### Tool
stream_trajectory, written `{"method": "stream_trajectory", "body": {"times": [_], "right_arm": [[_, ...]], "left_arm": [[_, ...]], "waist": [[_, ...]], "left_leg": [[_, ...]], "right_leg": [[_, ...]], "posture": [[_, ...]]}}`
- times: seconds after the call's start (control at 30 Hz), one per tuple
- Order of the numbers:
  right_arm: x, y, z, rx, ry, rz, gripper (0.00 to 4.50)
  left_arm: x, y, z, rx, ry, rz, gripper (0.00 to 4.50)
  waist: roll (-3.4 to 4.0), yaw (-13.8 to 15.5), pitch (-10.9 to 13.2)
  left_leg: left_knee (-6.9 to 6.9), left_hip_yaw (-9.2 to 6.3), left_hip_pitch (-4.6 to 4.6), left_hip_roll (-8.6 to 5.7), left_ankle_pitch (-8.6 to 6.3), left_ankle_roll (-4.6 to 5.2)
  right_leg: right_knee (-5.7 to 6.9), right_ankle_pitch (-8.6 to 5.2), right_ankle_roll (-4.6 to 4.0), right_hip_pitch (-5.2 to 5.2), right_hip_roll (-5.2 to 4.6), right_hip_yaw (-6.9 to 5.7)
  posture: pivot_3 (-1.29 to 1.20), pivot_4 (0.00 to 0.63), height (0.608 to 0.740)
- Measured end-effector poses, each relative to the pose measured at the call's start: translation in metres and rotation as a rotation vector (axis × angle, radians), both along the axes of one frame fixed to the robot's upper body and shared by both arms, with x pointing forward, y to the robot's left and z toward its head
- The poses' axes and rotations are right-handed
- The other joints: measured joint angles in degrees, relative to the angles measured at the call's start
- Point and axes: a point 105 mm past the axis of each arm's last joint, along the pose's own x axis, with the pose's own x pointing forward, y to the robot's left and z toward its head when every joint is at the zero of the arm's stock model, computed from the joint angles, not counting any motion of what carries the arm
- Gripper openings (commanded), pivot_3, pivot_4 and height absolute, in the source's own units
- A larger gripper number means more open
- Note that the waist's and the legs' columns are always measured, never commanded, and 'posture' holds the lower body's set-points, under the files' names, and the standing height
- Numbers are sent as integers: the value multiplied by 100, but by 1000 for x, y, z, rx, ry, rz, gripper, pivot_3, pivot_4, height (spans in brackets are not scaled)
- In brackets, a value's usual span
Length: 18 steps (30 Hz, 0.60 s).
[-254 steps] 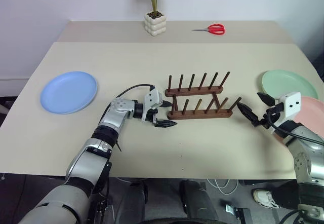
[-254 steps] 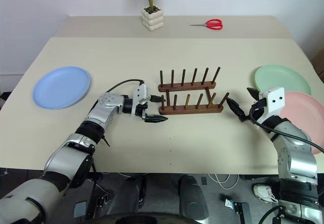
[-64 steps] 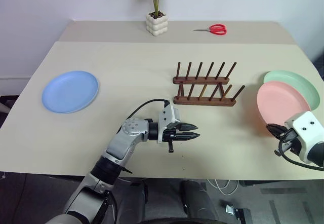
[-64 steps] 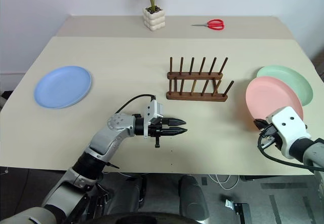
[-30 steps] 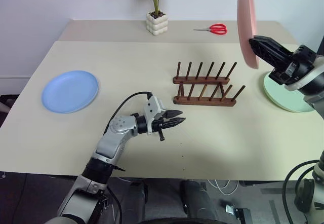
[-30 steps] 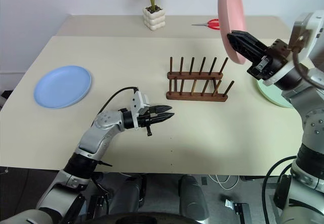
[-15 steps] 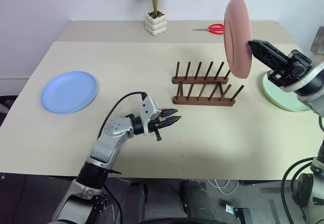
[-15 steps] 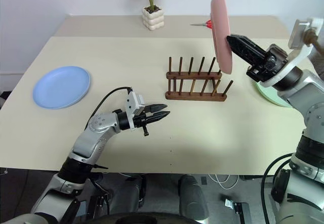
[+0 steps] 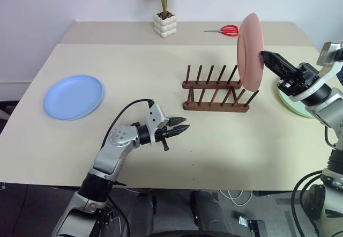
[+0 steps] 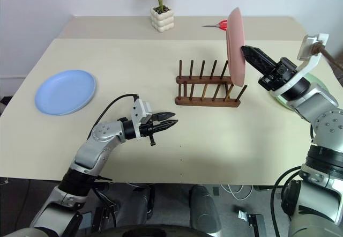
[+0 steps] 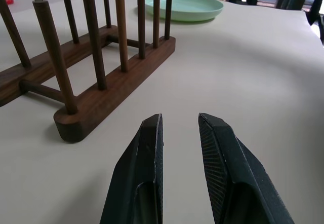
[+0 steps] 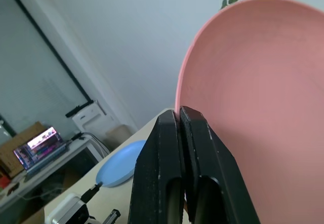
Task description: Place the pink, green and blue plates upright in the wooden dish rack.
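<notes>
The pink plate [image 9: 250, 52] stands on edge in the air over the right end of the wooden dish rack [image 9: 217, 93]. My right gripper [image 9: 263, 56] is shut on its rim, as the right wrist view shows up close [image 12: 179, 113]. The plate's lower edge reaches the tops of the pegs; I cannot tell if it touches them. The green plate [image 11: 185, 7] lies flat on the table to the right of the rack. At the far left lies the blue plate [image 9: 73, 96]. My left gripper [image 9: 181, 124] hovers low in front of the rack's left end, nearly shut and empty.
A potted plant [image 9: 163, 20] and red scissors [image 9: 228, 30] sit on the raised back part of the table. Bare tabletop stretches between the blue plate and the rack, and along the front edge.
My right gripper has lifted the pink plate and brought it nearer the rack's right end while rolling it. The left gripper has risen a little and closed until nearly shut.
</notes>
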Motion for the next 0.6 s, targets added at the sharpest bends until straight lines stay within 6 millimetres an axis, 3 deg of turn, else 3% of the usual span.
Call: {"method": "stream_trajectory", "body": {"times": [0.23,0.33,0.4,0.57,0.6], "right_arm": [[2,-9,-3,36,21,-18,23],[3,-11,-9,36,35,-27,848],[4,-14,-15,34,51,-46,1706],[10,-23,-19,20,52,-118,4424],[11,-25,-20,12,48,-140,4475]], "left_arm": [[0,0,0,1,-1,2,1103],[1,1,0,0,-1,10,1103],[1,1,-1,0,1,16,1103],[-1,1,3,-1,-14,15,1103],[-1,1,3,0,-13,16,1103]], "waist": [[0,-1,0],[0,-2,0],[0,-2,0],[0,-3,0],[0,-3,0]], "left_leg": [[0,0,0,0,0,0],[0,0,0,0,0,0],[0,0,0,0,0,0],[-1,0,0,0,0,0],[0,0,0,0,0,0]], "right_leg": [[0,0,1,0,0,0],[0,0,1,0,0,0],[0,1,2,0,0,0],[0,1,2,0,0,0],[0,1,2,0,0,0]], "posture": [[0,150,730],[0,150,730],[0,150,730],[0,150,730],[0,150,730]]}}
